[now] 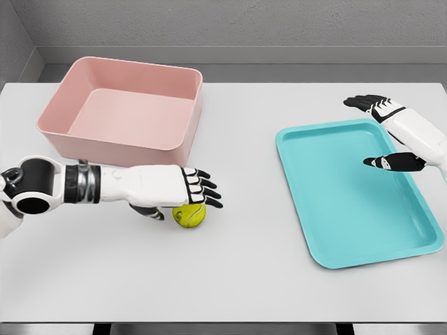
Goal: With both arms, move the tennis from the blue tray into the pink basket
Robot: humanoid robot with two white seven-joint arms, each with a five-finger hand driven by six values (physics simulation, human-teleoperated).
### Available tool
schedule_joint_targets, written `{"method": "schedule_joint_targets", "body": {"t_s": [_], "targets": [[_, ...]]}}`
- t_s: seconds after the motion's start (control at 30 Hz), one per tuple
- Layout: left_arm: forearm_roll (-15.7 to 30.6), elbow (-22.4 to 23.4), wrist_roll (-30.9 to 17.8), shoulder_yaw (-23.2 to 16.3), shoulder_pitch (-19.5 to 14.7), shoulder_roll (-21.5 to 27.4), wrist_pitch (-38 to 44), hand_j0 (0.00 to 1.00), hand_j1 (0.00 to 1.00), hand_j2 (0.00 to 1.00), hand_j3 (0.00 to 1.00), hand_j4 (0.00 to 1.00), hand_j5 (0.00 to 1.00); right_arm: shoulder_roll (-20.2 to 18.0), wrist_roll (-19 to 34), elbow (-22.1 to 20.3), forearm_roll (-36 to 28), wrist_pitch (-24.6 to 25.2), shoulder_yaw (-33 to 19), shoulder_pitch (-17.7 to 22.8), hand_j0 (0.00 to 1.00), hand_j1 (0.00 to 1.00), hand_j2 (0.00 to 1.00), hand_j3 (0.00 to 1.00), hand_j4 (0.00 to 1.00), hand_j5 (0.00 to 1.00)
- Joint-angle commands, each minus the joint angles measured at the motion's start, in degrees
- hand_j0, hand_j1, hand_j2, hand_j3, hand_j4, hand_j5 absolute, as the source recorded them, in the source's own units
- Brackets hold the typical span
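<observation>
White table (244,279) bears pink basket (164,143), blue tray (335,259), seemingly tennis ball (190,216) (partly hidden).

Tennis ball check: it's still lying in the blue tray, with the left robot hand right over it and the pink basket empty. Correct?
Not quite. The tennis ball is not in the blue tray; the head view shows it on the white table, in front of the pink basket. The rest holds: the left robot hand is right over it and the basket is empty.

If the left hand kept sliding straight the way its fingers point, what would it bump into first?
The left hand points right across the table, over the tennis ball. Beyond its fingertips the way looks bare until the blue tray. Its near rim is probably first, though depth is hard to judge.
</observation>
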Motion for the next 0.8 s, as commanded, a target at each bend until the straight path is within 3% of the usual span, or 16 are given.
{"method": "schedule_joint_targets", "body": {"t_s": [0.0,0.37,0.77], "targets": [[0.41,0.91,0.03,-0.22,0.00,-0.28,0.10,1.00,1.00,1.00,1.00,1.00,1.00,-0.09,-0.03,0.15,-0.46,0.17,-0.01,0.00,1.00,1.00,1.00,1.00,1.00,1.00],[0.23,3.89,0.03,-2.33,-1.49,-3.36,0.10,1.00,1.00,1.00,1.00,1.00,1.00,-0.09,-0.03,0.50,-0.46,0.17,-0.10,0.00,1.00,1.00,1.00,1.00,1.00,1.00],[0.14,3.89,-0.06,-3.65,-1.32,-3.62,0.10,1.00,1.00,1.00,1.00,1.00,1.00,-0.09,-0.03,0.50,-0.37,0.17,-0.01,0.00,1.00,1.00,1.00,1.00,1.00,1.00]]}}
